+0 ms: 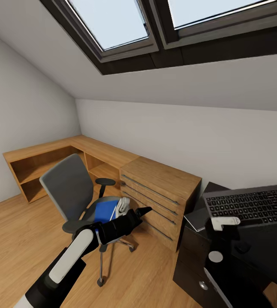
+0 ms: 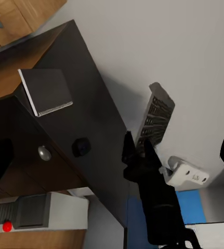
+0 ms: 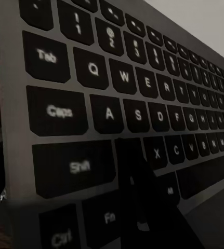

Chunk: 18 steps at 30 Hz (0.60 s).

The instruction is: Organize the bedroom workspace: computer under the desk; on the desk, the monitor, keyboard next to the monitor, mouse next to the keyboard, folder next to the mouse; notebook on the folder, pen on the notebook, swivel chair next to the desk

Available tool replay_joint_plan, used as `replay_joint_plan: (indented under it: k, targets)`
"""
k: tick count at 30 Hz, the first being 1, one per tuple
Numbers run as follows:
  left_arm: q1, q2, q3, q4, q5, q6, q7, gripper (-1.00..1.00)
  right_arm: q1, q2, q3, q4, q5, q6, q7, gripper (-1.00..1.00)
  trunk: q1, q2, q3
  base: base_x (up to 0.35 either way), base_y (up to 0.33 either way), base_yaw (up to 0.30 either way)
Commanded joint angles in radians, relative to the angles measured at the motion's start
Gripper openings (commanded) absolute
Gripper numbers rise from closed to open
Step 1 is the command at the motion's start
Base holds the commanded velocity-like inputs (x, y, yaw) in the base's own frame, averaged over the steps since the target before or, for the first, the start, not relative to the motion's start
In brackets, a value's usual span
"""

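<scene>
My right gripper (image 1: 223, 229) is shut on the lower left edge of the dark-grey keyboard (image 1: 254, 205), which it holds tilted up above the black desk (image 1: 213, 188). One finger (image 3: 137, 199) lies across the keyboard (image 3: 117, 78) keys. The notebook (image 1: 197, 219) lies flat on the desk corner. The swivel chair (image 1: 72, 188) stands left of the desk with the blue folder (image 1: 105, 211) on its seat. My left gripper (image 1: 143, 211) hovers just past the chair, with nothing seen in it. The left wrist view shows the keyboard (image 2: 156, 116), notebook (image 2: 45, 91), desk (image 2: 91, 119) and the computer (image 2: 39, 210) below it.
A light wooden drawer chest (image 1: 159, 192) stands between chair and desk. A low wooden shelf unit (image 1: 48, 158) runs along the far wall corner. The sloped ceiling holds skylights (image 1: 112, 21). A small black rounded object (image 2: 80, 147) sits near the desk edge above a drawer knob (image 2: 44, 152).
</scene>
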Motion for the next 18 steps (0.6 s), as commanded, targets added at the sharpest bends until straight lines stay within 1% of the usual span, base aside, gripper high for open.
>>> replay_joint_plan:
  k: [1,2,3,4,5,6,7,8,9,11,12,14,15,16,18]
  targets:
    - [-0.001,0.001,-0.001,0.002,0.011,-0.001,0.009,1.00,0.011,-0.010,0.019,-0.014,0.012,0.020,0.000,-1.00,0.000,-0.001,-0.001,0.000,0.000,0.000]
    - [-0.001,0.001,-0.003,0.021,0.011,-0.001,0.009,1.00,0.034,-0.037,0.089,-0.027,0.069,0.053,0.011,-1.00,0.000,-0.001,-0.001,0.000,0.000,0.000]
    - [-0.001,0.001,-0.003,0.025,0.011,-0.001,0.009,1.00,0.040,-0.048,0.118,-0.028,0.083,0.063,0.014,-1.00,0.000,-0.001,-0.001,0.000,0.000,0.000]
    - [-0.001,0.001,-0.003,0.026,0.010,-0.001,0.009,1.00,0.043,-0.054,0.135,-0.028,0.088,0.068,0.015,-1.00,0.000,-0.001,-0.001,0.000,0.000,0.000]
    - [-0.001,0.001,-0.004,0.028,0.010,-0.001,0.009,1.00,0.049,-0.068,0.171,-0.028,0.096,0.079,0.016,-1.00,0.000,-0.001,-0.001,0.000,0.000,0.000]
    - [-0.001,0.001,-0.004,0.029,0.009,-0.002,0.009,1.00,0.055,-0.095,0.236,-0.029,0.103,0.096,0.018,-1.00,0.000,-0.001,-0.001,0.000,0.000,0.000]
    - [-0.001,0.000,-0.005,0.031,0.009,-0.003,0.009,1.00,0.059,-0.130,0.321,-0.028,0.106,0.119,0.020,-1.00,0.000,-0.001,-0.001,0.000,0.000,0.000]
    - [-0.001,0.000,-0.007,0.032,0.009,-0.007,0.009,1.00,0.060,-0.143,0.362,-0.026,0.107,0.133,0.020,-1.00,0.000,-0.001,-0.001,0.000,0.000,0.000]
    - [-0.001,-0.003,-0.012,0.033,0.008,-0.018,0.008,1.00,0.061,-0.160,0.441,0.010,0.109,0.183,0.021,-1.00,0.000,-0.001,-0.001,0.000,0.000,0.000]
    - [-0.001,-0.008,-0.013,0.037,0.004,-0.021,0.007,1.00,0.061,-0.164,0.461,0.037,0.110,0.199,0.022,-1.00,0.000,-0.001,-0.001,0.000,0.000,0.000]
    - [-0.001,-0.011,-0.013,0.044,-0.010,-0.022,0.006,1.00,0.061,-0.165,0.468,0.062,0.110,0.207,0.023,-1.00,0.000,-0.001,-0.001,0.000,0.000,0.000]
    - [-0.001,-0.013,-0.012,0.050,-0.033,-0.023,0.005,1.00,0.061,-0.164,0.470,0.079,0.110,0.220,0.024,-1.00,0.000,-0.001,-0.001,0.000,0.000,0.000]
    - [-0.001,-0.015,-0.012,0.052,-0.053,-0.024,0.005,1.00,0.061,-0.164,0.471,0.085,0.111,0.232,0.027,-1.00,0.000,-0.001,-0.001,0.000,0.000,0.000]
    - [-0.001,-0.026,-0.010,0.055,-0.093,-0.036,0.005,1.00,0.061,-0.164,0.471,0.089,0.113,0.246,0.039,-1.00,0.000,-0.001,-0.001,0.000,0.000,0.000]
    - [-0.001,-0.036,-0.009,0.067,-0.116,-0.072,0.006,1.00,0.061,-0.163,0.472,0.090,0.113,0.251,0.047,-1.00,0.000,-0.001,-0.001,0.000,0.000,0.000]
